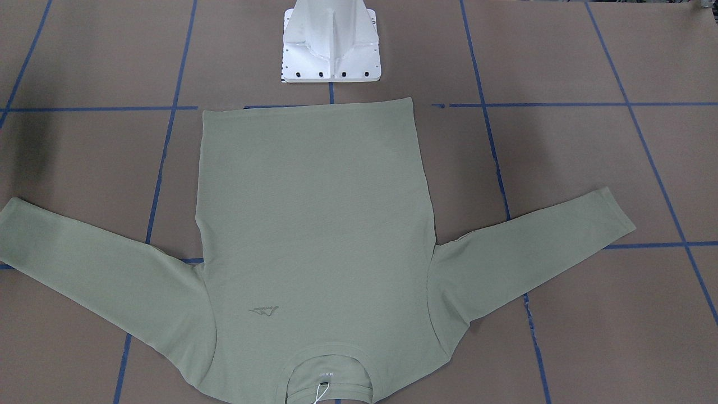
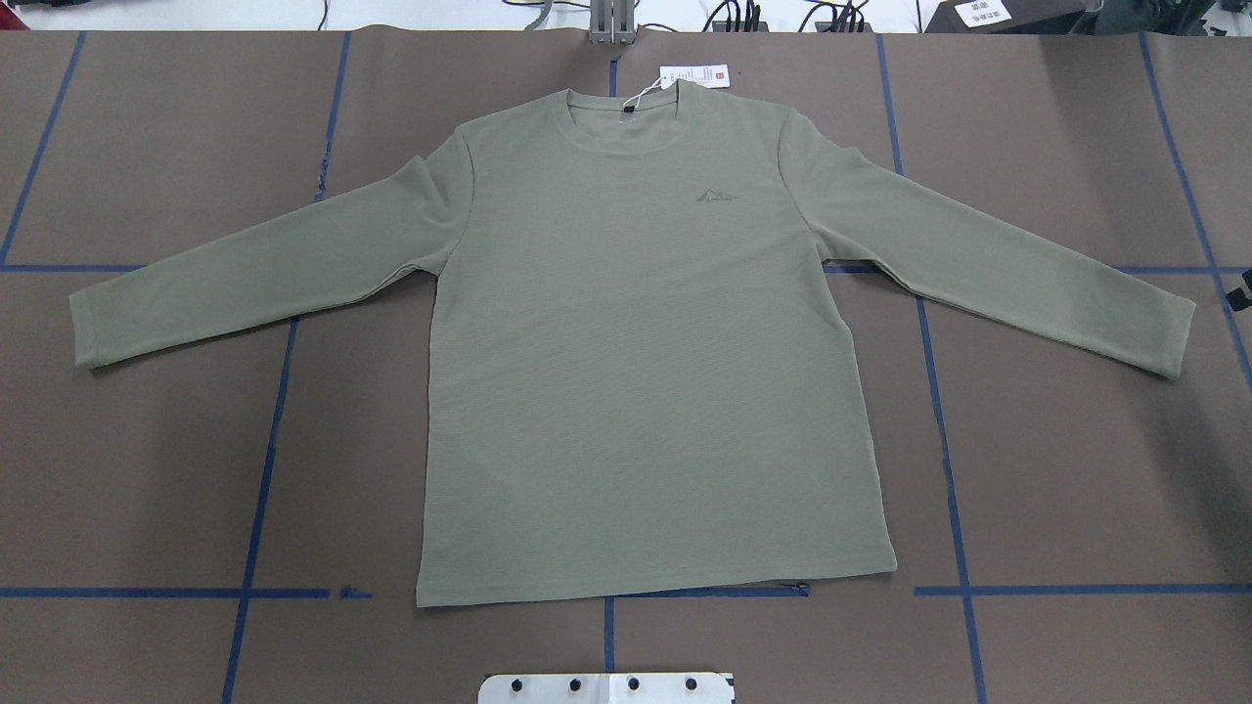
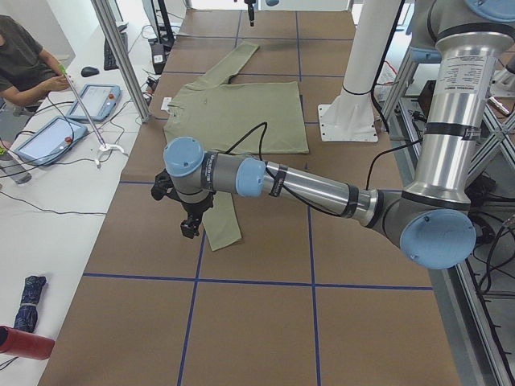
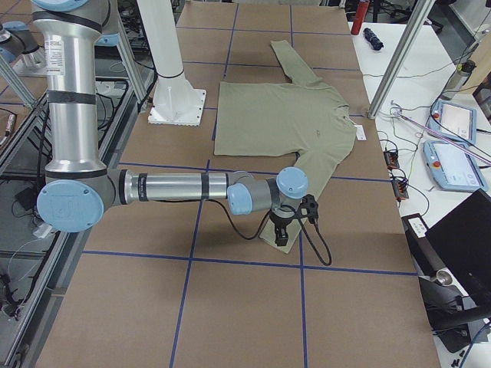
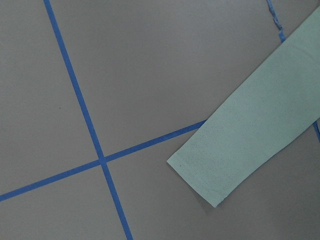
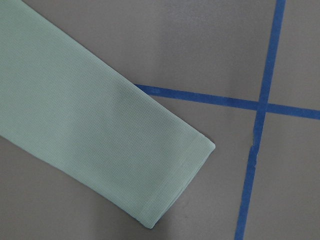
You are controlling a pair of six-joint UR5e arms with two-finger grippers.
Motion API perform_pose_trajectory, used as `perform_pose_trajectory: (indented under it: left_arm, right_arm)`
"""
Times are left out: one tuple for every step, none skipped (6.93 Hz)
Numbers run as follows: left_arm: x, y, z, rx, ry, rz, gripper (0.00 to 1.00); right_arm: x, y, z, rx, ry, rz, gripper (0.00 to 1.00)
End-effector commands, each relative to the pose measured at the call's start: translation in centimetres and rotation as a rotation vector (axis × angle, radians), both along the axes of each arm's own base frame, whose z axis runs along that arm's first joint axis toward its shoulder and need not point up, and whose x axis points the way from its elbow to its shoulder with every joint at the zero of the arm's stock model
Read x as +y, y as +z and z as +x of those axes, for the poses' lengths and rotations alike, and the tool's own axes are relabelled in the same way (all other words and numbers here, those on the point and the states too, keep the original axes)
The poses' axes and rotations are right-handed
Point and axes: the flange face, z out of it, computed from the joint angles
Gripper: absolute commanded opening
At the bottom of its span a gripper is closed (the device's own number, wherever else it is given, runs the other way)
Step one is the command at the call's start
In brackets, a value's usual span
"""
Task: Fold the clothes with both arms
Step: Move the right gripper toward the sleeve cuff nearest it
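Observation:
The sage-green shirt (image 2: 646,372) lies flat and face up on the brown table, both sleeves spread out, its collar and white hang tag (image 2: 694,76) on the far side from the base. It also shows as the shirt (image 1: 314,224). In the exterior left view my left gripper (image 3: 189,225) hangs over the near sleeve's cuff (image 3: 221,233); I cannot tell whether it is open or shut. In the exterior right view my right gripper (image 4: 282,228) hovers at the other cuff (image 4: 280,239), state likewise unclear. Each wrist view shows only a cuff (image 5: 220,170) (image 6: 165,185), with no fingers.
The white base plate (image 1: 331,50) stands just beyond the shirt's hem. Blue tape lines (image 2: 944,440) grid the table. A seated person (image 3: 24,56) and teach pendants (image 3: 44,138) are at a side table, with aluminium posts (image 3: 121,56) along the edge.

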Motion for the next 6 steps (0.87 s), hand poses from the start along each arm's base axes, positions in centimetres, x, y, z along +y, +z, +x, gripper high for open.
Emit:
perform_pose_trajectory:
  left_arm:
    - [-0.2,-0.3,0.5,0.005,-0.02,0.001,1.0]
    - [-0.2,-0.3,0.6,0.004,-0.019,0.003,1.0]
    - [-0.1,-0.5,0.5,0.006,-0.021,0.004,1.0]
    - [0.0,-0.8,0.5,0.006,-0.021,0.009,1.0]
    - [0.0,-0.7,0.5,0.006,-0.021,0.009,1.0]
    - [-0.1,-0.5,0.5,0.004,-0.019,0.008,1.0]
  right_arm:
    - [-1.0,3.1,-2.4,-0.009,0.101,-0.064,0.98]
    - [-2.4,5.4,-2.7,-0.006,0.105,-0.072,0.93]
    - [-3.8,5.1,-3.0,0.007,0.152,-0.101,0.89]
    - [-3.7,6.3,-4.0,0.049,0.178,-0.141,0.8]
    - [-3.3,7.0,-5.2,0.06,0.159,-0.154,0.79]
    - [-4.5,7.3,-5.8,0.064,0.157,-0.163,0.79]
